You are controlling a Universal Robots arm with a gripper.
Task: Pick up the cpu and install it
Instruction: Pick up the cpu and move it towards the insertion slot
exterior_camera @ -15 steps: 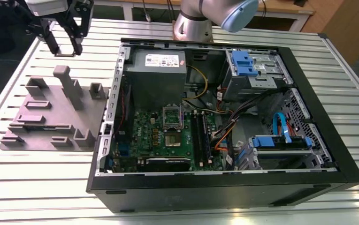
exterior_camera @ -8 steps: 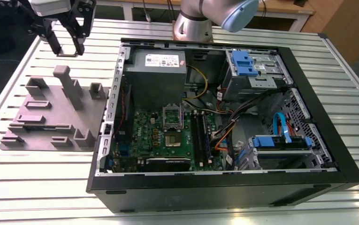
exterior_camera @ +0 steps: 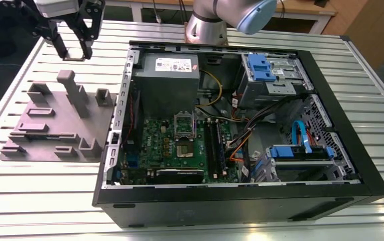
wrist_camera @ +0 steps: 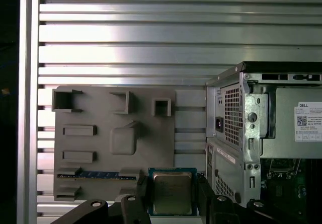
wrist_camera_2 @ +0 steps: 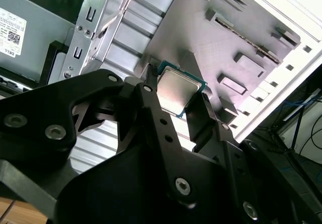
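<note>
**Exterior view.** One claw [exterior_camera: 75, 51] with two black fingers [exterior_camera: 61, 47] is closed on one cpu [exterior_camera: 75, 58], a small flat piece between the fingertips. One matte grey block [exterior_camera: 57, 125], with raised posts and pockets, lies on the slatted metal table [exterior_camera: 17, 65] below the claw and apart from it. One open black computer case [exterior_camera: 245, 125] lies to the exterior view's right of the claw. It holds one green board [exterior_camera: 178, 143].

**Second wrist view.** The cpu [wrist_camera_2: 180, 89] is square, with a silvery metal top and a green rim. It is clamped on two opposite edges between the fingers [wrist_camera_2: 158, 116]. The block [wrist_camera_2: 226, 48] lies beyond it.

**First wrist view.** The claw [wrist_camera: 172, 198] holds the cpu [wrist_camera: 172, 191] level. The block [wrist_camera: 100, 133] and the case [wrist_camera: 241, 133] rest side by side on the table [wrist_camera: 126, 32] beyond the claw.
</note>
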